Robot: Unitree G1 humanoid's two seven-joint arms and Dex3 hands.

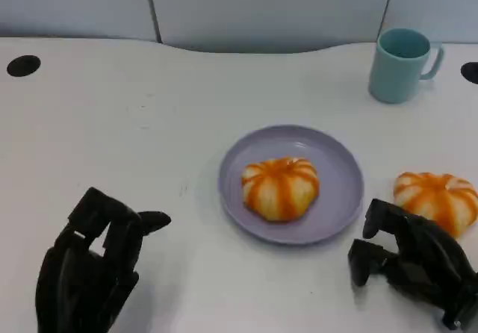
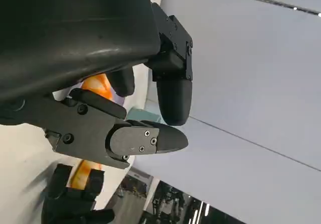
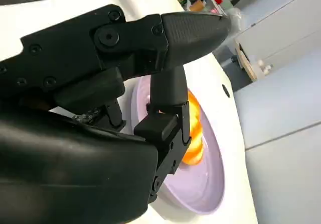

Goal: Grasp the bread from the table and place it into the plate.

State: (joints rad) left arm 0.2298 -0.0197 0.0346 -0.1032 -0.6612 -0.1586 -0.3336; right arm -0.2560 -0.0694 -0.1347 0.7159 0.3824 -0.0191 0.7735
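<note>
- Bread: a round white bun with orange stripes (image 1: 438, 200) lies on the white table (image 1: 134, 124) just to the right of the plate, apart from its rim.
- A second bun of the same look (image 1: 281, 187) sits inside the lavender plate (image 1: 336, 161), roughly at its middle; the right wrist view shows it too (image 3: 194, 128), partly behind the hand's fingers.
- The right hand (image 1: 414, 262) is low over the table, just in front of the loose bun and close against its near side; whether the fingers (image 1: 379, 217) touch the bun cannot be told. Its fingers are curled and apart, with nothing held between them.
- The left hand (image 1: 93, 262) is raised above the near left of the table, well apart from the plate and both buns. Its fingers are curled nearly shut and hold nothing; the left wrist view shows the same hand (image 2: 145, 108) with its fingertips close together.
- A light teal mug (image 1: 403, 64) stands upright near the far right edge of the table, handle turned to the right, well behind the plate.
- A dark round hole (image 1: 23, 66) is set in the tabletop at the far left.
</note>
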